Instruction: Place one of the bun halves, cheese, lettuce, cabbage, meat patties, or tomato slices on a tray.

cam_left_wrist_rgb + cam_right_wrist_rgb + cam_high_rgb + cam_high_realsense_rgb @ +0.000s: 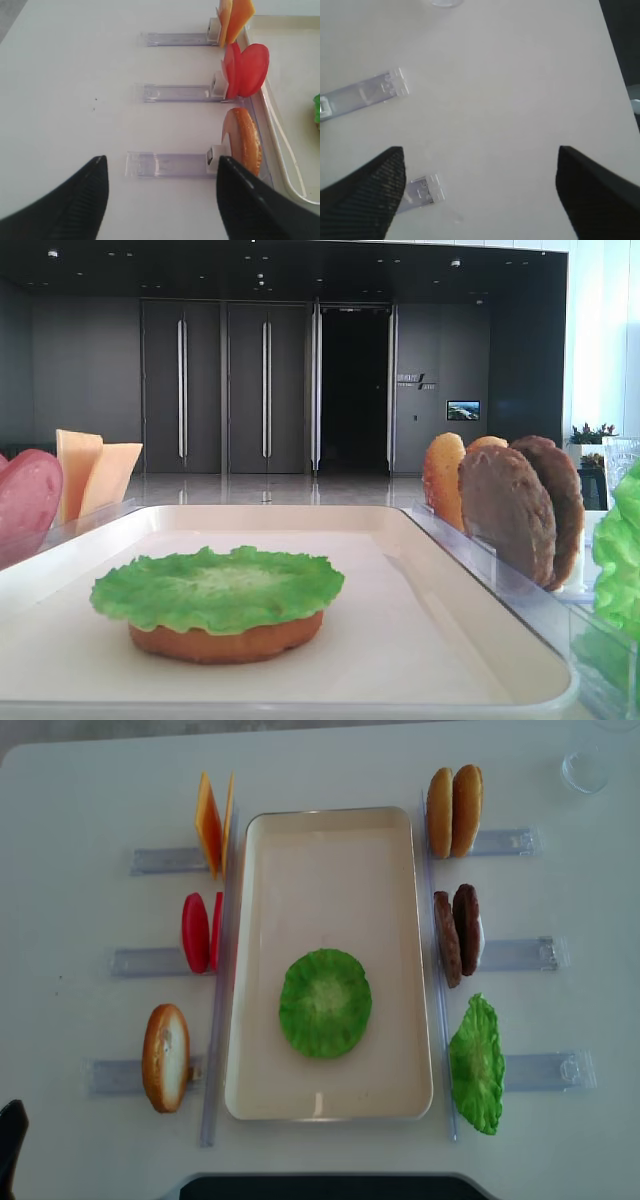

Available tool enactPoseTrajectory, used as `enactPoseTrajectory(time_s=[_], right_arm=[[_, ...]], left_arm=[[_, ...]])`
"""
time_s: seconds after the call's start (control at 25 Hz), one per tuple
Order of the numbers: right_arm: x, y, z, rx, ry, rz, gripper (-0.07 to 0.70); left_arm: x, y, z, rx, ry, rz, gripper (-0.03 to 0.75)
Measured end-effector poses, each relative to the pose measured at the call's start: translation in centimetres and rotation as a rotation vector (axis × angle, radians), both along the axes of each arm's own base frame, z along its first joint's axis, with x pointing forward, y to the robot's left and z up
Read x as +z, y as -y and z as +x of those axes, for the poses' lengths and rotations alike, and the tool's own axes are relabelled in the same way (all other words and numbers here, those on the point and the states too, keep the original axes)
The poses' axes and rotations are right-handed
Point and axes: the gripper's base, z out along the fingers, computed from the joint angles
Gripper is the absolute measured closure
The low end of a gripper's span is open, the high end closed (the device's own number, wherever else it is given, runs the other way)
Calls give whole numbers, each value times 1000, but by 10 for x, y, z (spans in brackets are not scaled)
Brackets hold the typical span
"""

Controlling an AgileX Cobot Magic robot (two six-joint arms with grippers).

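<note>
Green lettuce [325,1003] on tray [262,920], pincers [480,192] apart

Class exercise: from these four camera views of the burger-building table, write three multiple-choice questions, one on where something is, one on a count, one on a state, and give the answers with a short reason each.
1. Where does the lettuce leaf on the tray lie?
A. directly on the tray floor
B. on top of a bun half
C. on a meat patty

2. How many meat patties stand in the holder right of the tray?
A. one
B. two
C. three

3. How do the jaws of the right gripper stand?
A. open, nothing between them
B. shut on a cheese slice
C. shut on a bun half

Answers: 1 B, the low front view shows an orange-brown bun half under the leaf. 2 B, the overhead view shows two dark discs side by side. 3 A, the right wrist view shows the fingers wide apart over bare table.
</note>
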Motion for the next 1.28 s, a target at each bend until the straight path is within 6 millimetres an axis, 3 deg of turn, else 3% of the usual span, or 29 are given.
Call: enactPoseTrajectory(time_s=[0.24, 0.44, 0.64, 1.08, 1.28], right_arm=[[40, -27, -32, 100, 119, -36, 51], [81, -58, -74, 219, 269, -52, 51], [112, -77, -120, 297, 408, -28, 51], [154, -54, -204, 266, 656, -88, 51], [154, -44, -213, 231, 672, -181, 51]], left_arm=[[0, 0, 0, 0, 0, 0, 201], [0, 0, 0, 0, 0, 0, 201], [0, 0, 0, 0, 0, 0, 201], [0, 0, 0, 0, 0, 0, 201], [0, 0, 0, 0, 0, 0, 201]])
